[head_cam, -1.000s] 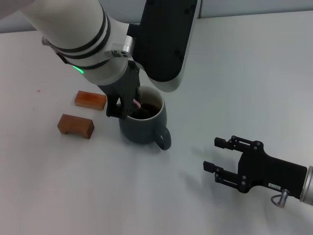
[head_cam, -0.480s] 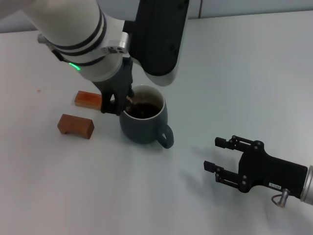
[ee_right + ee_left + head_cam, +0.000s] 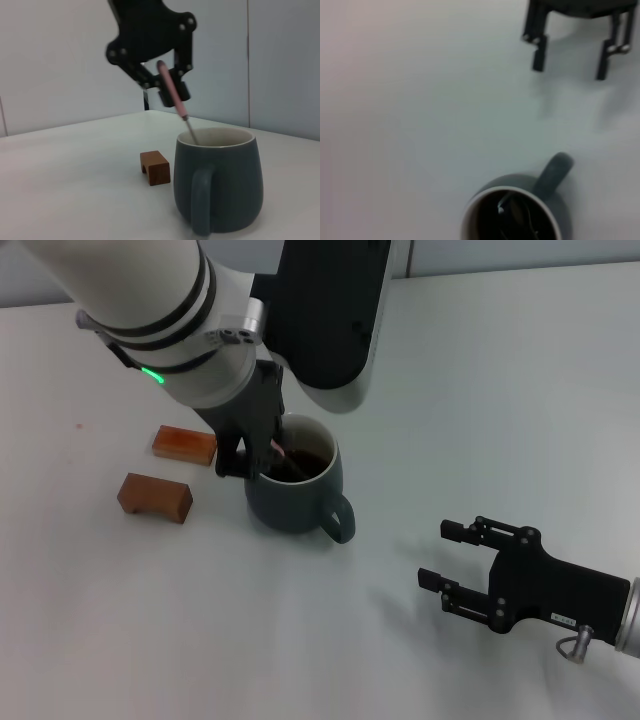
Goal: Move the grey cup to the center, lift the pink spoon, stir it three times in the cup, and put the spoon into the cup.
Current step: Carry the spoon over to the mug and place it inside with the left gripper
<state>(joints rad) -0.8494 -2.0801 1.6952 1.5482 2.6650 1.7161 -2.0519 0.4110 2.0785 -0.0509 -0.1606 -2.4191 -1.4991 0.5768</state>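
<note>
The grey cup (image 3: pixel 300 502) stands mid-table with dark liquid inside and its handle toward my right arm. My left gripper (image 3: pixel 251 453) hangs over the cup's left rim, shut on the pink spoon (image 3: pixel 279 449). The spoon tilts down, its metal end inside the cup. The right wrist view shows the cup (image 3: pixel 225 170), the spoon (image 3: pixel 178 105) and the left gripper (image 3: pixel 167 89) side-on. In the left wrist view the cup (image 3: pixel 555 170) lies below with the spoon's metal tip (image 3: pixel 502 205) in the liquid. My right gripper (image 3: pixel 452 562) rests open at the front right, well away from the cup.
Two brown blocks lie left of the cup, one nearer the back (image 3: pixel 184 444) and one nearer the front (image 3: pixel 154 497). One block (image 3: pixel 155 168) also appears in the right wrist view. The right gripper (image 3: pixel 570 60) shows far off in the left wrist view.
My left gripper swung left toward the cup's rim with the spoon, then came back right over the cup. The right arm has not moved.
</note>
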